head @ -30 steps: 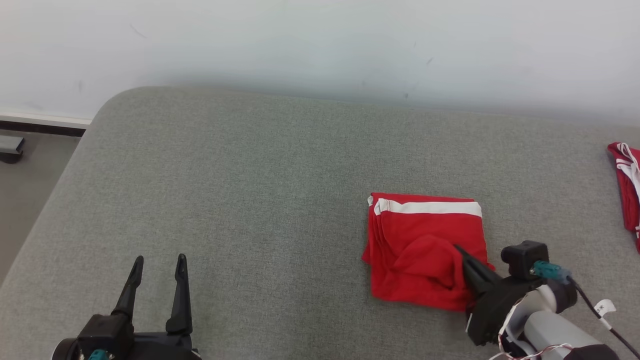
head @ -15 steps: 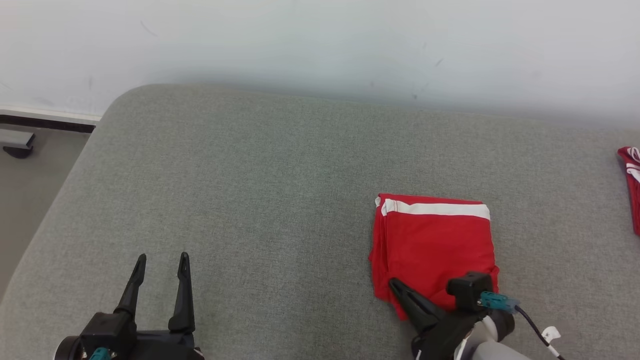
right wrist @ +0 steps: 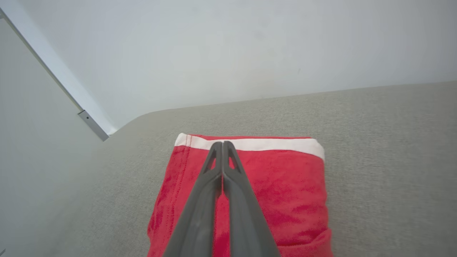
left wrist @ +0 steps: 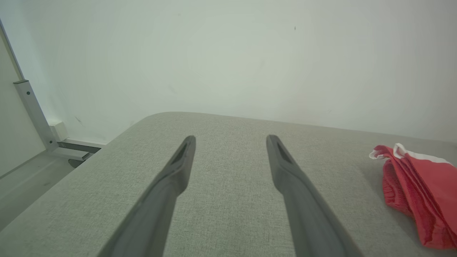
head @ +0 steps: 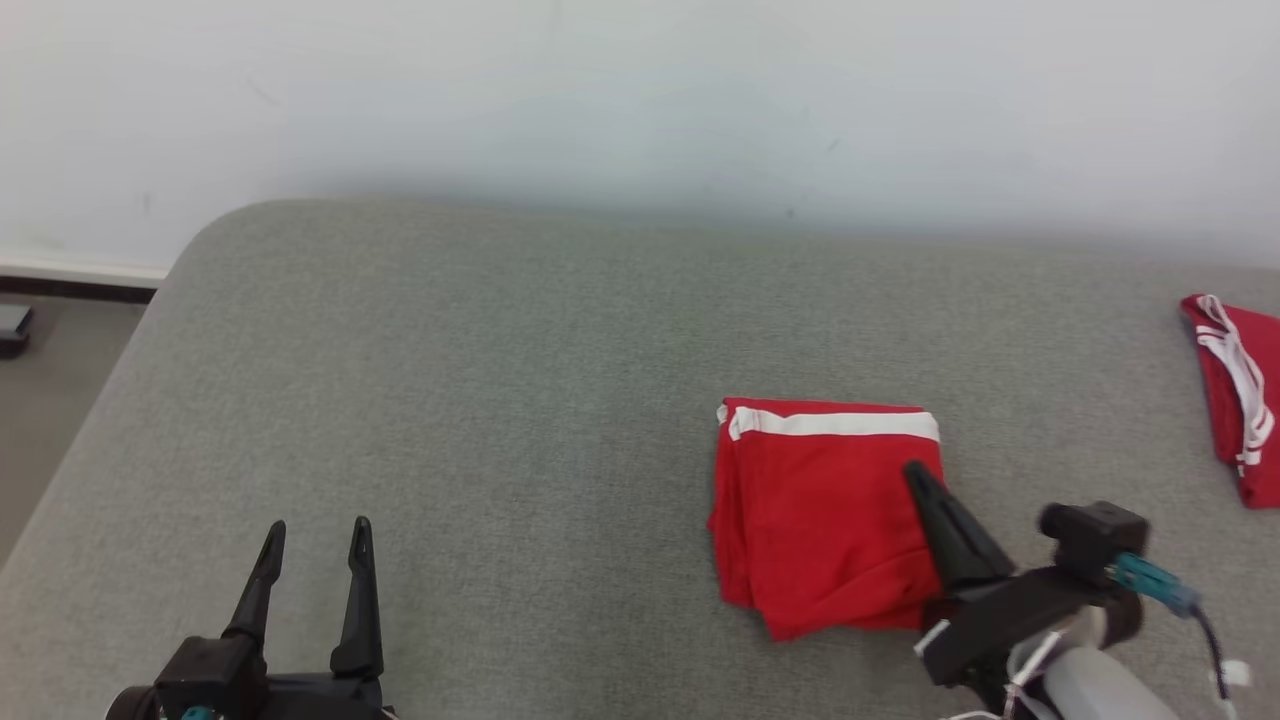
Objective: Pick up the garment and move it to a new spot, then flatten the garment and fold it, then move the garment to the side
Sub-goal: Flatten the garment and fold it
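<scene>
Garment [head: 820, 520]: lay folded under my right claw [head: 915, 472], the nearer arm.
Right claw state: fingers together, empty.
Left claw [head: 315, 530]: fingers apart, well off.

Right gripper [head: 914, 472] moved from near edge of folded red garment [head: 815, 520] to over its right side, fingers pressed together. Bunched near corner now smoother, not yet flat.

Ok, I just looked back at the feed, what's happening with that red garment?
The red garment lies folded in a rectangle on the grey padded surface. The right pincer, shut with nothing between its fingers, is over the garment's right part; contact is unclear. The left pincer is open, well to the left. A second red cloth lies at the far right.
</scene>
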`<state>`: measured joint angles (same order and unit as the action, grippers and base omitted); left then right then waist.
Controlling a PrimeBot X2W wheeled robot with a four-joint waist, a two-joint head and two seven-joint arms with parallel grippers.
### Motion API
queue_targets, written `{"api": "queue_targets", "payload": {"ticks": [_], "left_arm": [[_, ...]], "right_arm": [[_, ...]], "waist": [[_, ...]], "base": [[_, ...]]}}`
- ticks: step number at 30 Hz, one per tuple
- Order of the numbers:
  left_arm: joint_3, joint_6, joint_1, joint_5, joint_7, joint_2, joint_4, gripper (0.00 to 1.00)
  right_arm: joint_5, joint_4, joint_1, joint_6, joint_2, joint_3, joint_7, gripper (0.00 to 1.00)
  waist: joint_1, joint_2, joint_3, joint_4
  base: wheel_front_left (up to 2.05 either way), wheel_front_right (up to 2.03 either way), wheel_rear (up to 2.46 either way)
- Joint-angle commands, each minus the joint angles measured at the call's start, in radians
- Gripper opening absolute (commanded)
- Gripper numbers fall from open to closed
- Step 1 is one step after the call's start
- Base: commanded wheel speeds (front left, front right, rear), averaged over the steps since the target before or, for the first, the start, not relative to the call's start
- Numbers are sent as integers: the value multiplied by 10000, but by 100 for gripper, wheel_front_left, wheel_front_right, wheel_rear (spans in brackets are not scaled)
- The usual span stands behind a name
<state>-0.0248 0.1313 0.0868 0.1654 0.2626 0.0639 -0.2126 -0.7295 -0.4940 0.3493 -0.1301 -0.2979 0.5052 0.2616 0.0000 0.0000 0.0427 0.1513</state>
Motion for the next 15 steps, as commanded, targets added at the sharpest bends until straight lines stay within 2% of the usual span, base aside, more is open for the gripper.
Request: {"api": "queue_targets", "payload": {"ticks": [1, 10, 15], "left_arm": [[-38, -15, -139, -63, 27, 11, 30, 100], [1, -15, -317, -17, 27, 71, 40, 100], [-23, -15, -341, 15, 27, 121, 20, 100]], "right_arm": [[292, 235, -374, -1, -52, -493, 39, 0], [1423, 1472, -1964, -1, 190, -2986, 39, 0], [1864, 1996, -2587, -1, 388, -3550, 40, 0]], "waist": [[0, 0, -161, -241], [0, 0, -367, -919], [0, 0, -429, -1172]], "base": [[0, 0, 0], [0, 0, 0], [0, 0, 0]]}}
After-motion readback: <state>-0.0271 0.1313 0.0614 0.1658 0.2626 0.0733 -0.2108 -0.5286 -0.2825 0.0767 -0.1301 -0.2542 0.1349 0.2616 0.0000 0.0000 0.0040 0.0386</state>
